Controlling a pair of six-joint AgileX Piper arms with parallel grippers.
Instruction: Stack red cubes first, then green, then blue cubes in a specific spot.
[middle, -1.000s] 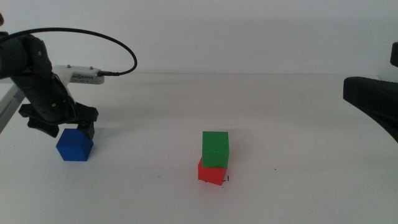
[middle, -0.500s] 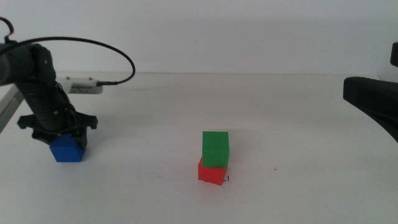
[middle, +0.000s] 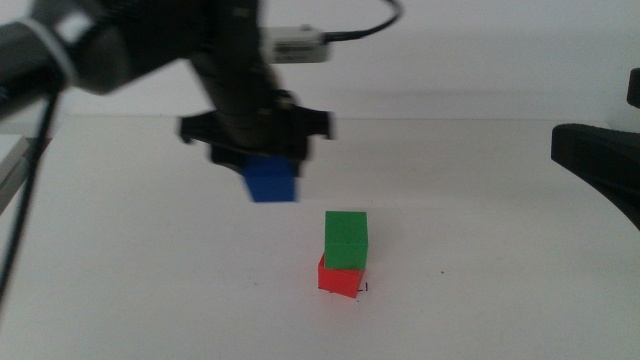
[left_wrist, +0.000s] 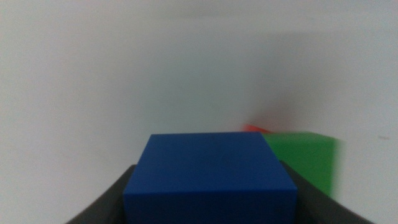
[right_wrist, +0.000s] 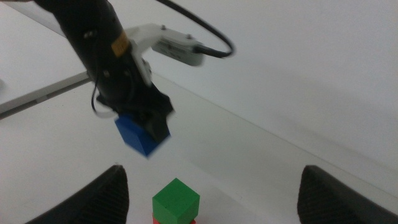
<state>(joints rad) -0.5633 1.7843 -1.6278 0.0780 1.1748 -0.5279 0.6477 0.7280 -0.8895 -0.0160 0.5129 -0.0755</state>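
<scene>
- Blue cube (middle: 271, 180) hangs in the air, up and to the left of the green cube (middle: 346, 238), pinched between the fingers of the left gripper (middle: 256, 150).
- Solid and stiff, probably light; matte faces should hold if squeezed on two opposite sides.
- Equal edges give it no long axis; it looks roughly level, faces slightly turned against the green cube's.
- Green cube sits on the red cube (middle: 336, 278) on the desk (middle: 500, 300).
- Right gripper (right_wrist: 211, 186) waits, fingers spread, to the right of the green cube.

One blue cube (middle: 271, 181), one green cube (middle: 346, 239), one red cube (middle: 336, 279).
</scene>
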